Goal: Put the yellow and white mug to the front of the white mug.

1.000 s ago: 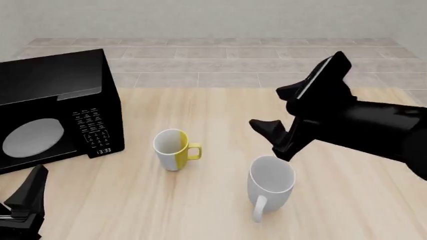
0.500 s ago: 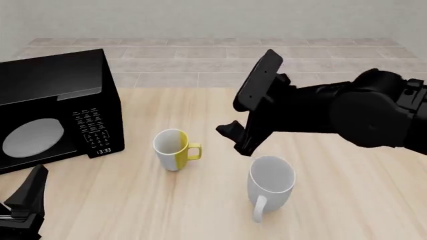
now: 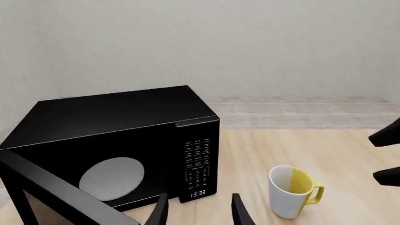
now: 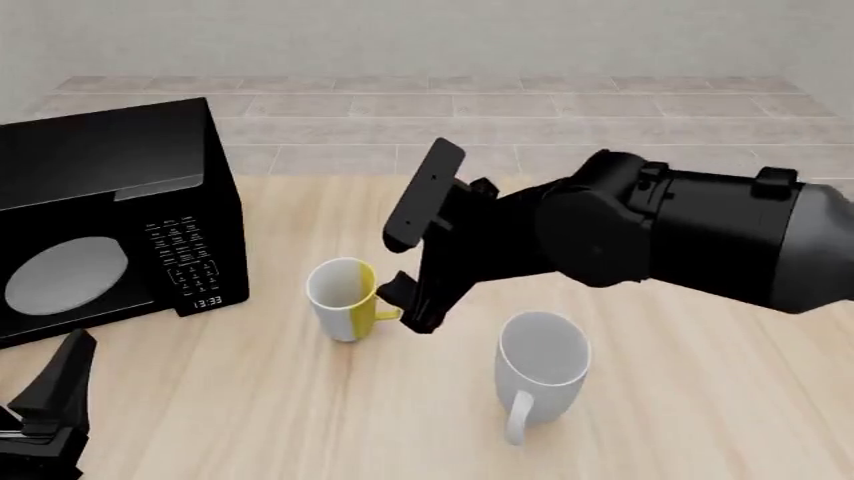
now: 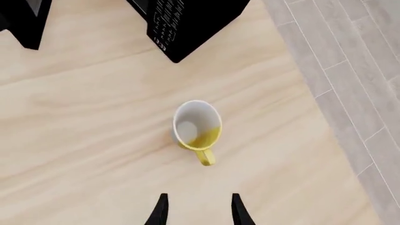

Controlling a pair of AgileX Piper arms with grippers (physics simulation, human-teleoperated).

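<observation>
The yellow and white mug (image 4: pixel 348 299) stands upright and empty on the table (image 4: pixel 694 400), its pale inside bare in the right wrist view, with the right gripper (image 4: pixel 403 306) just beside its yellow handle, fingers apart and clear of it. The white mug (image 4: pixel 541 372), also upright and empty, sits near that gripper's other side. The left gripper (image 3: pixel 198 213) is parted too, near the microwave (image 4: pixel 114 220).

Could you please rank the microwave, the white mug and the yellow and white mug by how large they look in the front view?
1. microwave, by far the largest.
2. white mug.
3. yellow and white mug, smallest, though it stands slightly farther from the camera, which exaggerates the gap.
</observation>
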